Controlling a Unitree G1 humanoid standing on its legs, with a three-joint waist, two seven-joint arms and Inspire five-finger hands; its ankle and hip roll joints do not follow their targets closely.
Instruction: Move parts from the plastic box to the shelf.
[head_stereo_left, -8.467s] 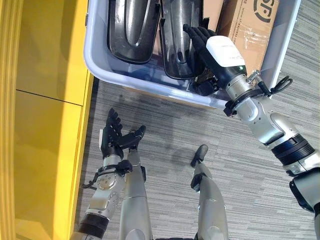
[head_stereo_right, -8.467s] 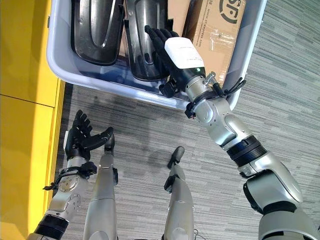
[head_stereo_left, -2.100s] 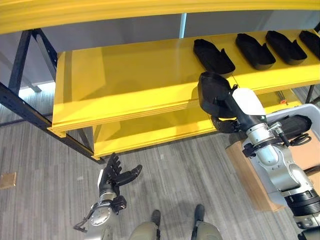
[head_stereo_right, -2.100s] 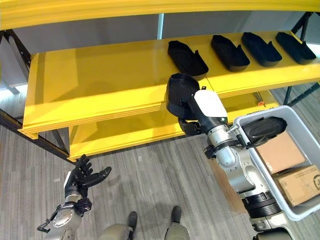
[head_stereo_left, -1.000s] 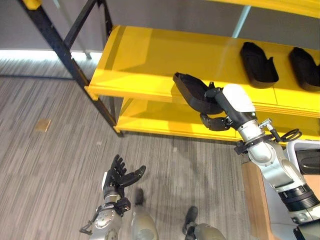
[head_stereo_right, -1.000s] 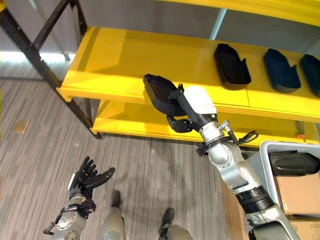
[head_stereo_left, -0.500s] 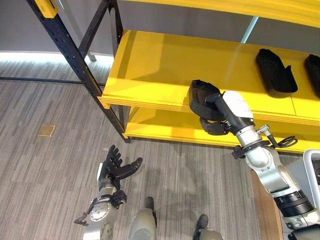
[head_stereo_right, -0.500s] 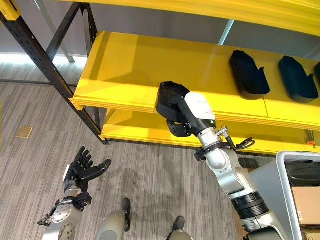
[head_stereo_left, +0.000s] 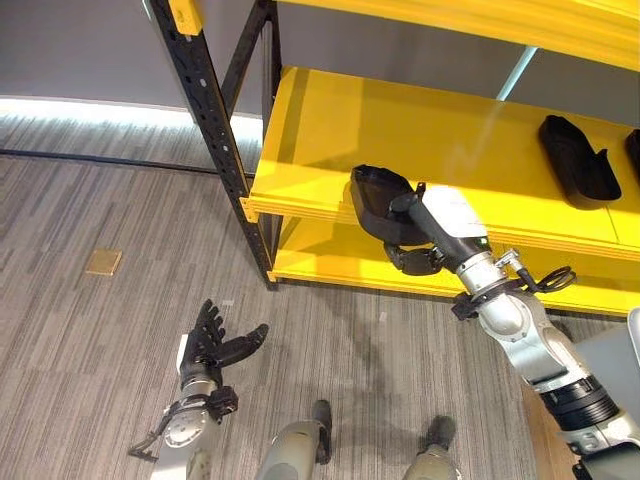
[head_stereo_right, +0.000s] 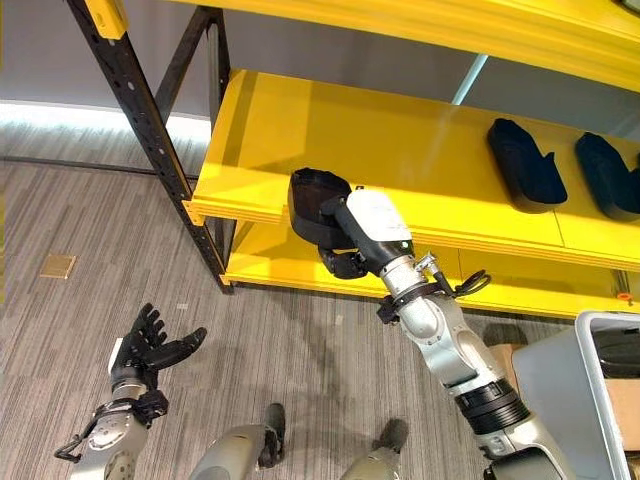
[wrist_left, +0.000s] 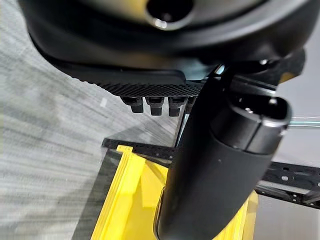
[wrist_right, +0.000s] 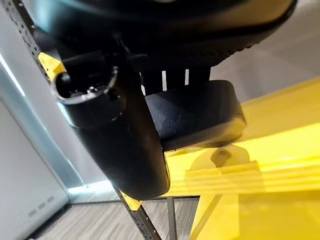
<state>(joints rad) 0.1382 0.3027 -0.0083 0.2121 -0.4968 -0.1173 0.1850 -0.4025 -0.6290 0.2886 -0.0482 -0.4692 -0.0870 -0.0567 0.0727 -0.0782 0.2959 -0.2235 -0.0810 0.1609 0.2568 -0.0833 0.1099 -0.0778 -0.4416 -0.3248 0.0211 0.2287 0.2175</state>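
My right hand (head_stereo_left: 446, 226) is shut on a black moulded part (head_stereo_left: 378, 202), with the thumb (wrist_right: 116, 131) and fingers curled round it (wrist_right: 199, 113). The part hangs at the front edge of the yellow shelf (head_stereo_left: 340, 130), near its left end, tilted with its hollow side up. I cannot tell whether it touches the board. Two more black parts (head_stereo_right: 525, 165) (head_stereo_right: 610, 176) lie on the same shelf board to the right. My left hand (head_stereo_left: 208, 346) hovers well above the floor, open and holding nothing.
A black perforated upright (head_stereo_left: 222, 130) stands at the shelf's left front corner. A lower yellow board (head_stereo_left: 330, 262) runs beneath. The grey plastic box's corner (head_stereo_right: 556, 392) shows at the lower right. A small brass plate (head_stereo_left: 103, 262) sits in the grey carpet.
The camera has swung left. My right hand, still shut on the part, has carried it left along the shelf's front edge and tilted it hollow side up. The left hand stays open.
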